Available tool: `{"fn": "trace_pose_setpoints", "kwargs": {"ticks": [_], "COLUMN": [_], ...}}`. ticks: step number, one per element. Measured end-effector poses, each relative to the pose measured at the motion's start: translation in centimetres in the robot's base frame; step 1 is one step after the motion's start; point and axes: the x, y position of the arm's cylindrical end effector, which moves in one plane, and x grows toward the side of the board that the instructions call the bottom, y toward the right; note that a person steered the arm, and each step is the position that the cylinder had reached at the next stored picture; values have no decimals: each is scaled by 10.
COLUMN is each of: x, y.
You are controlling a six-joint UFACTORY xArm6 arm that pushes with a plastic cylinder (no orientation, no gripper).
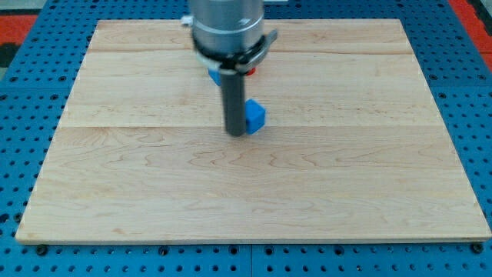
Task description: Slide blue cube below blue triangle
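Note:
A blue cube sits on the wooden board a little above the middle. My tip rests on the board, touching or nearly touching the cube's left side. A blue piece, likely the blue triangle, shows just above, mostly hidden behind the rod and the arm's grey head. It lies up and to the left of the cube.
A red block peeks out beside the rod, right of the blue piece, mostly hidden by the arm. The board lies on a blue pegboard with red mats in the top corners.

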Motion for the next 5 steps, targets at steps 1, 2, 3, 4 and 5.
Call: {"fn": "trace_pose_setpoints", "kwargs": {"ticks": [1,2,3,4,5], "x": [-89,-74,-8,19,-32], "y": [11,18,1,56,124]}}
